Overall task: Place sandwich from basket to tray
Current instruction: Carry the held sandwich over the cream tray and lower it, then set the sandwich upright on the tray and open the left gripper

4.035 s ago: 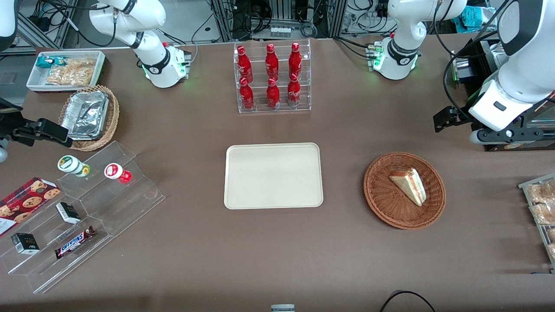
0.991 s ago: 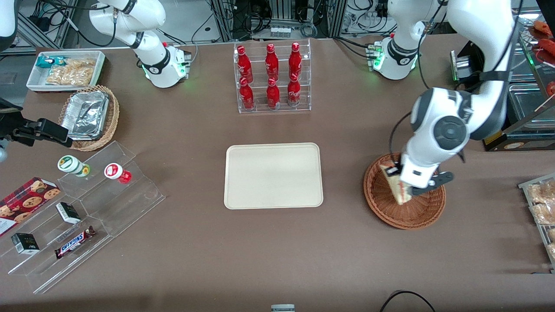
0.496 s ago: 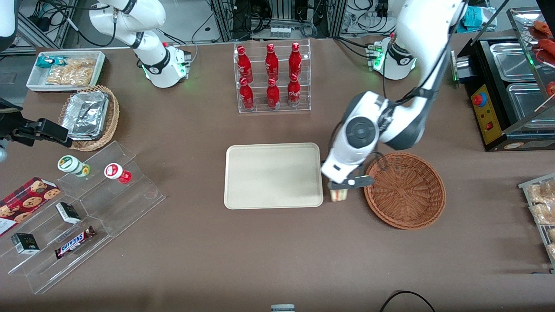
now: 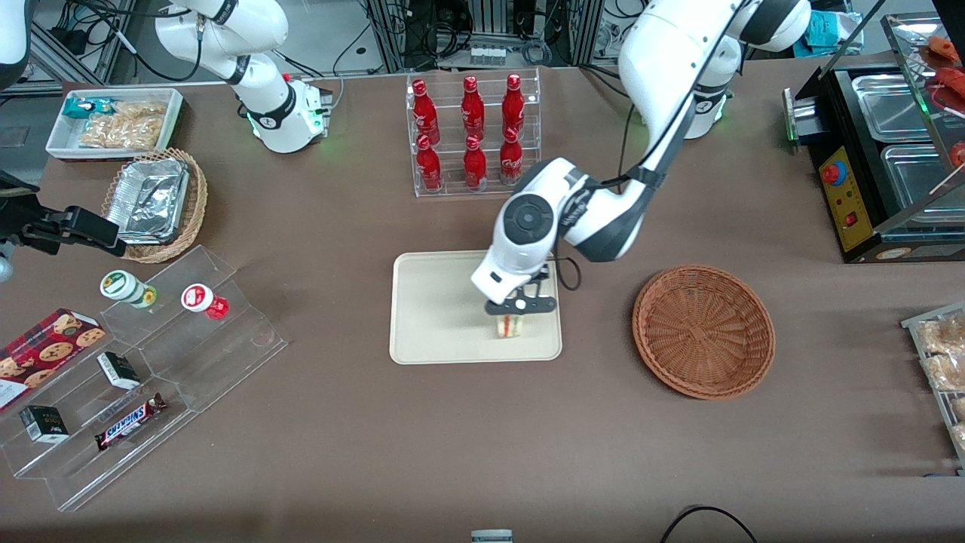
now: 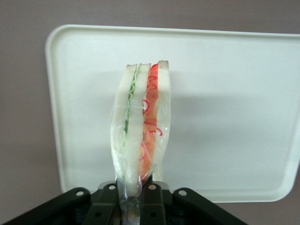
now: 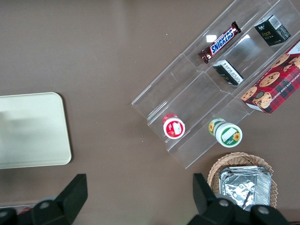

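Now hand (image 4: 513, 313) grips sandwich (image 4: 510, 326) above tray (image 4: 430, 302).

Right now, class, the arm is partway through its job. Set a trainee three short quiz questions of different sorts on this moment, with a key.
1. True or false: the sandwich lies in the basket.
2. Above what is the claw hanging? A) tray B) bottle rack C) bare table
3. Fill in: the claw is shut on the ______.

Key: 1 false, the basket is empty; 2 A; 3 sandwich, pinched upright at its end, in the wrist view.
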